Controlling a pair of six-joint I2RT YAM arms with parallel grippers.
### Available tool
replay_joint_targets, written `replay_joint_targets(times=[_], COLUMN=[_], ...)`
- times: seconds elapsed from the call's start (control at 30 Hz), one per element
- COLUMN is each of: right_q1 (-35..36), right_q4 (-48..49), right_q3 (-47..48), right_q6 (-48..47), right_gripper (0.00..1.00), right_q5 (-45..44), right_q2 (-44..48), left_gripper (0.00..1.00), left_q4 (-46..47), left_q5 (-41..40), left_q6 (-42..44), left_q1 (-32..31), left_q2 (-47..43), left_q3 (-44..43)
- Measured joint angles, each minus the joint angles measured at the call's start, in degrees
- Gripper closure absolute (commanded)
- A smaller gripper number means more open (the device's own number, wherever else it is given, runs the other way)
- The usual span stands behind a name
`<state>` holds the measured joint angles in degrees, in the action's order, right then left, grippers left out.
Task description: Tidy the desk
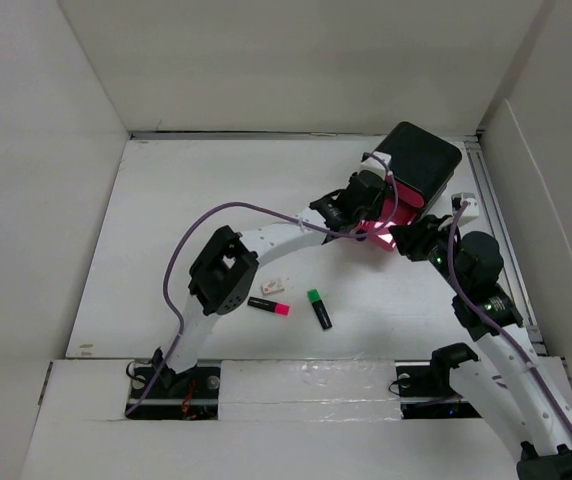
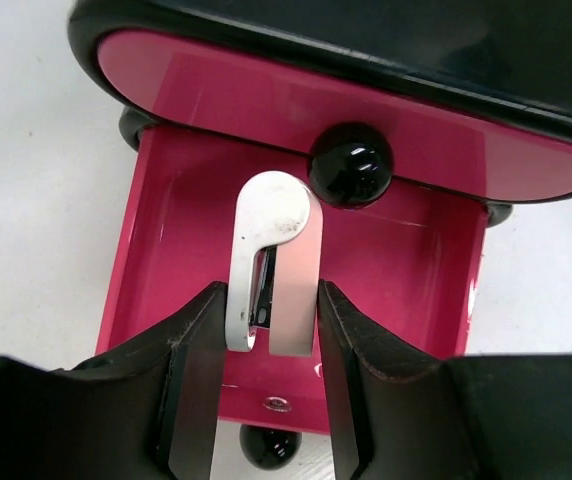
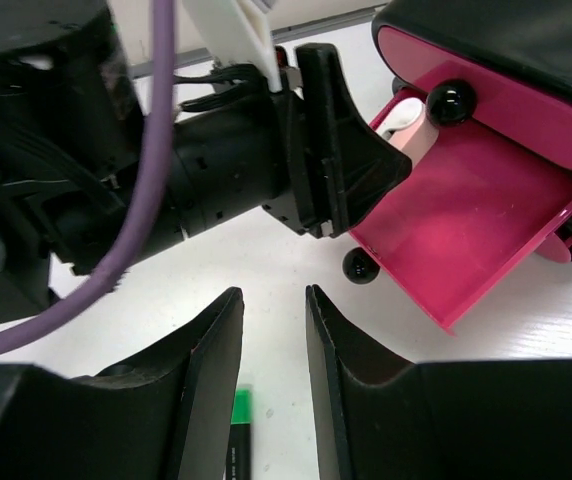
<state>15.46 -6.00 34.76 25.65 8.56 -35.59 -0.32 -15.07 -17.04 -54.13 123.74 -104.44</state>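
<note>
On the white desk (image 1: 186, 220), a black box (image 1: 424, 160) with pink drawers stands at the back right. Its lower pink drawer (image 2: 166, 250) is pulled open. My left gripper (image 2: 271, 300) hangs over that drawer, its fingers around a small white and pale pink stapler (image 2: 271, 230) whose far end points at the drawer's back. In the top view the left gripper (image 1: 366, 205) sits right at the box front. My right gripper (image 3: 271, 295) is open and empty, high over the desk just right of the drawer (image 3: 466, 240).
A green highlighter (image 1: 319, 309), a pink highlighter (image 1: 268, 306) and a small white block (image 1: 274, 286) lie mid-desk. The green highlighter (image 3: 238, 430) shows below my right fingers. The upper drawer's black knob (image 2: 351, 165) overhangs the open drawer. White panel walls surround the desk.
</note>
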Motion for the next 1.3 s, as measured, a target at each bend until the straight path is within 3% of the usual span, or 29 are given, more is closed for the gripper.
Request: replay_joint_targets(times=[0.13,0.27,0.47,0.6,0.73,0.87,0.93,1.03,1.3], right_q1=[0.0,0.0,0.0,0.0,0.0,0.0,0.0,0.0,0.0], right_q4=[0.0,0.0,-0.02,-0.04,-0.04,-0.15,-0.13,-0.13,0.0], right_q3=[0.0,0.0,0.0,0.0,0.0,0.0,0.0,0.0,0.0], right_q6=[-0.02,-0.02,-0.2,-0.22,-0.35,-0.39,-0.46,-0.44,-0.37], right_gripper=[0.63,0.63,0.63,0.63,0.63,0.68,0.75,0.77,0.68], right_q5=[-0.17,-0.46,-0.63,-0.63,-0.63,-0.63,-0.59,-0.46,0.48], right_q2=[0.13,0.48,0.48,0.48,0.5,0.72,0.87,0.85,0.57], left_gripper=[0.6,0.48,0.45,0.5,0.58,0.59,0.56,0.45,0.32], left_q4=[-0.9,-1.81,-1.68,-0.59,0.61,3.39,3.85,3.82,-2.6], left_q5=[-0.11,-0.13,-0.15,-0.15,-0.98,-3.74,-5.55,-8.39,-10.21], left_q6=[0.07,0.15,0.24,0.24,0.2,-0.31,-1.38,-3.54,-10.88], left_q1=[0.13,0.13,0.13,0.13,0.13,-0.15,-0.17,-0.26,-0.52], left_q2=[2.14,2.97,2.97,2.21,-2.93,-12.61,-18.53,-26.97,-37.68], left_q3=[-1.18,-1.18,-1.09,0.52,7.39,17.81,23.5,31.63,52.98])
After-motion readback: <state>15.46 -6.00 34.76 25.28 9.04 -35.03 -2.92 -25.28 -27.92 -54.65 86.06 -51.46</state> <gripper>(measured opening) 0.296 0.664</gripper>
